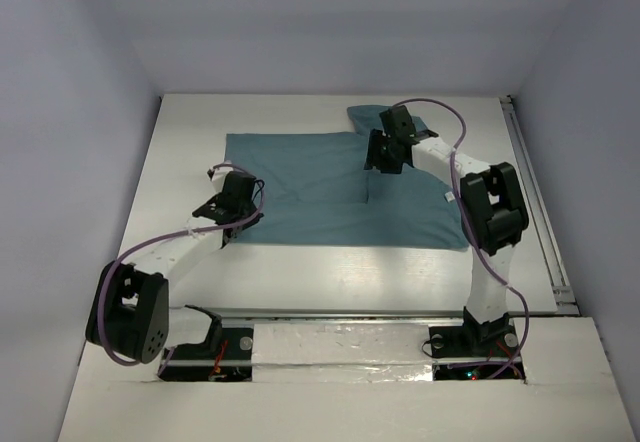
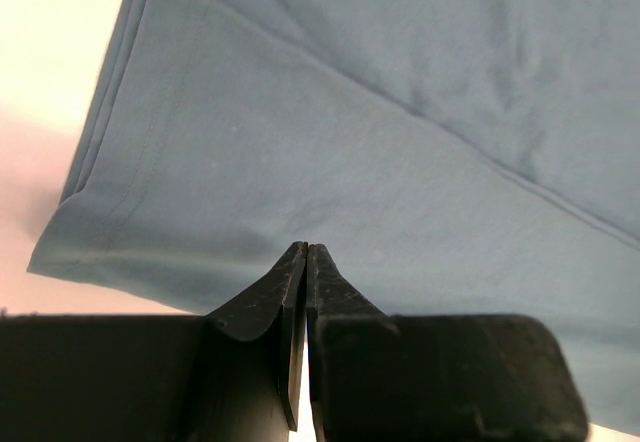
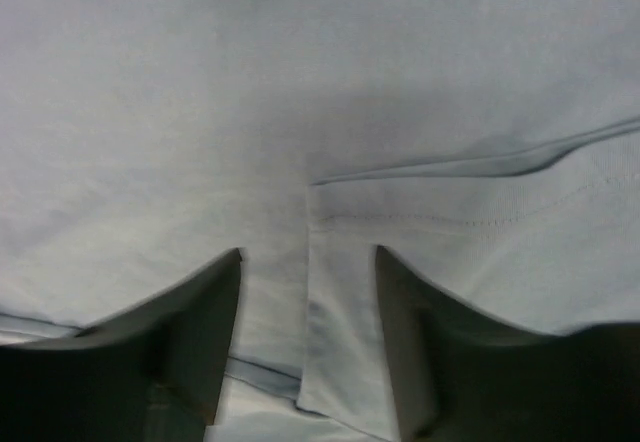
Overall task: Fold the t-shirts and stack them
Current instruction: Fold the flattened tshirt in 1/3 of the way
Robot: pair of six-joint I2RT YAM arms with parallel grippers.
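1. T-shirt (image 1: 330,197): teal-blue, lying flat on the white bench (image 1: 330,272), mid to far part, partly folded over itself. One bit of cloth sticks out at the far edge, behind the right arm.
2. Left gripper (image 1: 228,212): at the shirt's near-left corner. In the left wrist view the fingers (image 2: 290,282) are pressed together with no cloth visible between them. The tips sit over the shirt just inside its near edge, and a folded layer runs diagonally across beyond them.
3. Right gripper (image 1: 385,157): over the far-middle of the shirt. In the right wrist view the fingers (image 3: 200,312) stand apart, nothing clamped. Cloth fills the view below, with a hemmed flap edge lying between the tips.
4. I can't tell whether either gripper touches the cloth.
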